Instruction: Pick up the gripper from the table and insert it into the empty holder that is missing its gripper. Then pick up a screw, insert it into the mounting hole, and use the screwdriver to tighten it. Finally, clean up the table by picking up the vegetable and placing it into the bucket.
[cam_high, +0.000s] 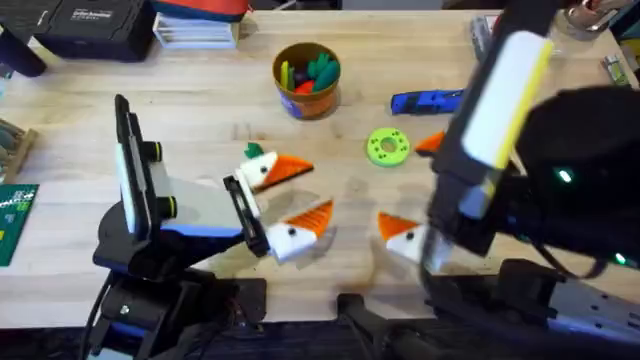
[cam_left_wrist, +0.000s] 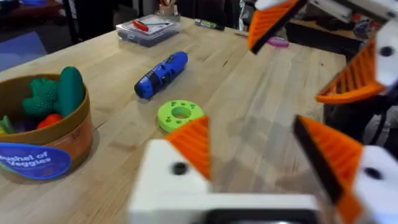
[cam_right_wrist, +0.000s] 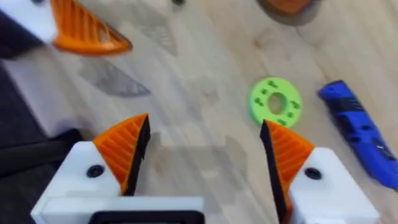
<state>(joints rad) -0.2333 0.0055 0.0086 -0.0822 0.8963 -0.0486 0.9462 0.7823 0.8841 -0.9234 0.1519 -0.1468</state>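
Observation:
My left gripper stands open over the table, nothing between its orange pads. My right gripper faces it, open and empty too. All four white finger mounts carry orange ridged tips, so I cannot tell which is the holder. The loose gripper piece and the screw are out of view. The blue screwdriver lies at the far right, also seen from both wrists. A small green vegetable lies by my left gripper's far finger. The bucket stands at the back, holding several toy vegetables.
A bright green disc with holes lies between the bucket and the screwdriver. A clear box with a red tool sits at the far table edge. Dark cases and books stand at the back left, and a green circuit board lies at the left edge.

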